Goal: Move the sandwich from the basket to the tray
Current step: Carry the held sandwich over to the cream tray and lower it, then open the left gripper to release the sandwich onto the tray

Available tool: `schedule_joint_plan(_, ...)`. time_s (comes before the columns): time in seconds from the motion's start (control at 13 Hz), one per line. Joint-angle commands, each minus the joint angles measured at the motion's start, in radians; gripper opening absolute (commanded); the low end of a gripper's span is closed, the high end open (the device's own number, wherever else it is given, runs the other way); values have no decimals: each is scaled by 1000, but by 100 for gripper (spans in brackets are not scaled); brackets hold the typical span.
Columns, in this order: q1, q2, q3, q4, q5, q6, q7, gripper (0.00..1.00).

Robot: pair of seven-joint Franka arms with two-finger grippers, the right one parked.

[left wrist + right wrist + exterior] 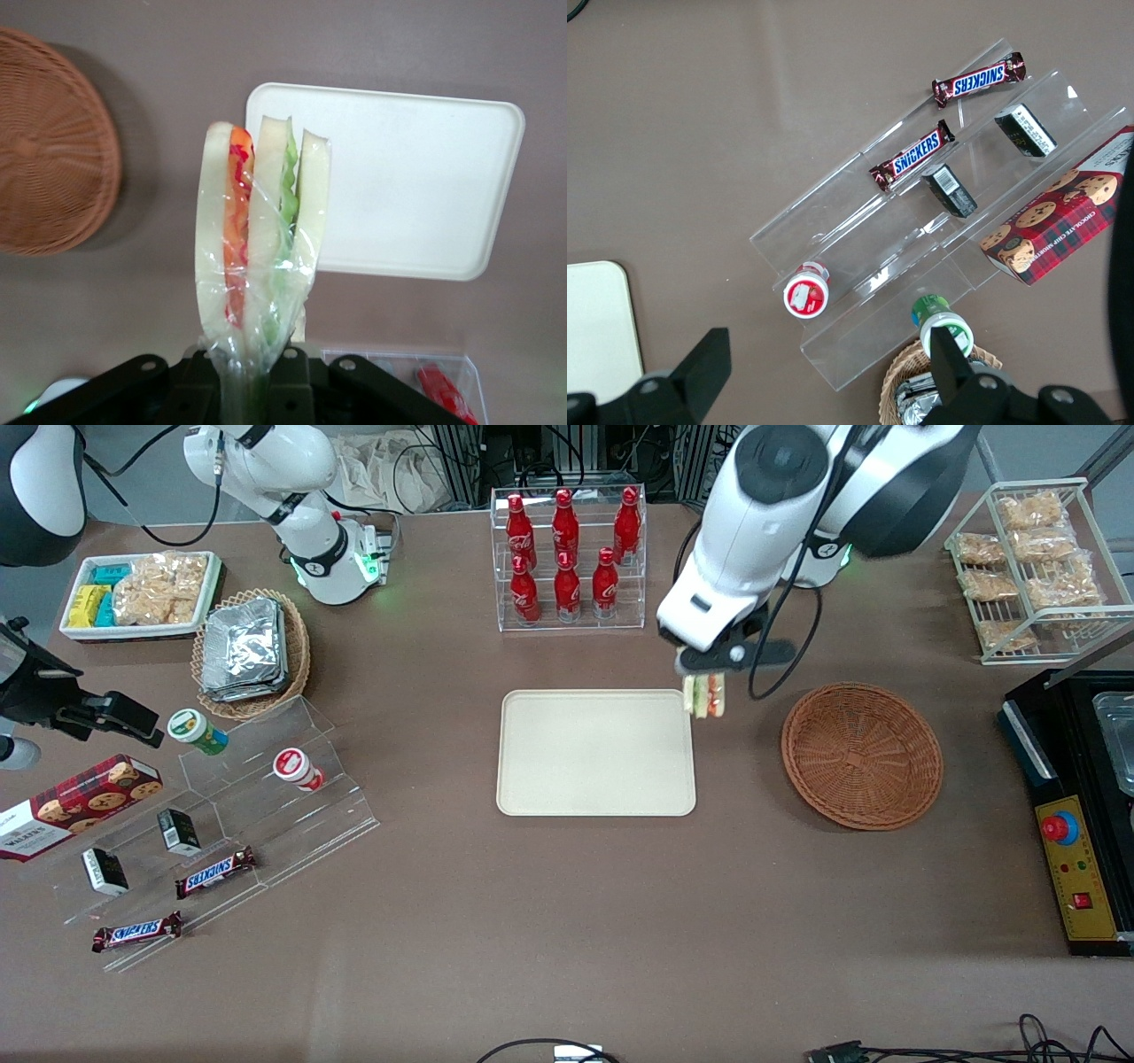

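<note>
The sandwich (705,695) (261,235), a plastic-wrapped wedge of pale bread with green and orange-red filling, hangs in the air from my left gripper (704,671) (251,372), which is shut on its wrapped end. It is above the table at the edge of the cream tray (595,753) (407,186) that faces the basket. The reddish-brown wicker basket (861,755) (53,190) sits beside the tray, toward the working arm's end, with nothing in it.
A clear rack of red cola bottles (567,558) stands farther from the front camera than the tray. A wire rack of snack bags (1032,567) and a black control box (1076,815) lie toward the working arm's end. A tan basket of foil packs (248,651) and an acrylic snack stand (221,824) lie toward the parked arm's end.
</note>
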Motion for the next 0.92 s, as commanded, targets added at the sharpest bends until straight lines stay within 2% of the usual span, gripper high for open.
schedule_joint_plan(0.0,1,40,-5,-222,15,266,-18,13)
schedule_joint_plan(0.08,1,93,-3,-256,18,345,-17,13)
schedule_joint_plan(0.38,4,300,8,-268,122,506,-31,13)
schedule_joint_plan(0.54,3,350,21,-268,147,542,-37,13)
schedule_joint_plan(0.85,1,385,31,-268,147,574,-41,16)
